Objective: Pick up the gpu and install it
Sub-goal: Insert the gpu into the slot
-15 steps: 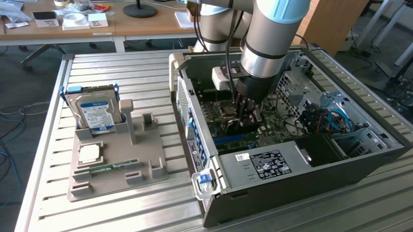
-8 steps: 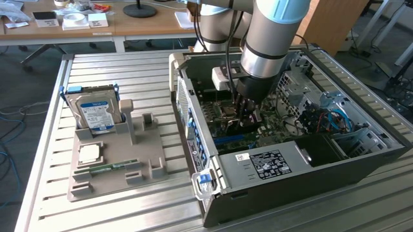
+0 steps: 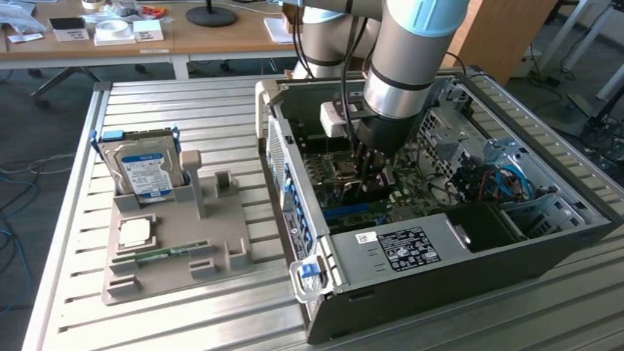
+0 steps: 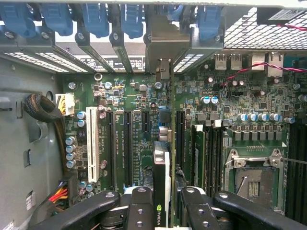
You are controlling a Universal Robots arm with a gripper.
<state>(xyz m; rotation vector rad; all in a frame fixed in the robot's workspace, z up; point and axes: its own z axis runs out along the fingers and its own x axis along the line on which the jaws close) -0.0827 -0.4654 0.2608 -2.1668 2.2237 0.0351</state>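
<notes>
Exterior view: the silver-and-grey robot arm reaches down into the open dark grey computer case [image 3: 468, 256] lying on the ribbed metal table [image 3: 195, 110], its black gripper [image 3: 373, 179] lowered just above the green motherboard [image 3: 410, 191]. Wrist view: the gripper [image 4: 162, 211] has its black fingers [image 4: 139, 211] pressed against both faces of the gpu [image 4: 163, 163], a thin green expansion card with a dark face, seen edge-on and standing upright over the motherboard [image 4: 144, 100] between the black expansion slots [image 4: 128, 148]. The card's pale metal bracket strip [image 4: 163, 72] points toward the case's rear wall, beneath the row of blue slot clips [image 4: 96, 19]. A white expansion slot [image 4: 92, 143] lies off to one side of the card and the bare silver processor socket [image 4: 252, 175] to the other. At the exterior view's left, on the table, a grey parts holder [image 3: 185, 256] carries a silver hard drive with a blue-white label [image 3: 145, 172], a square silver processor chip [image 3: 134, 232] and a narrow green memory stick [image 3: 161, 254].
</notes>
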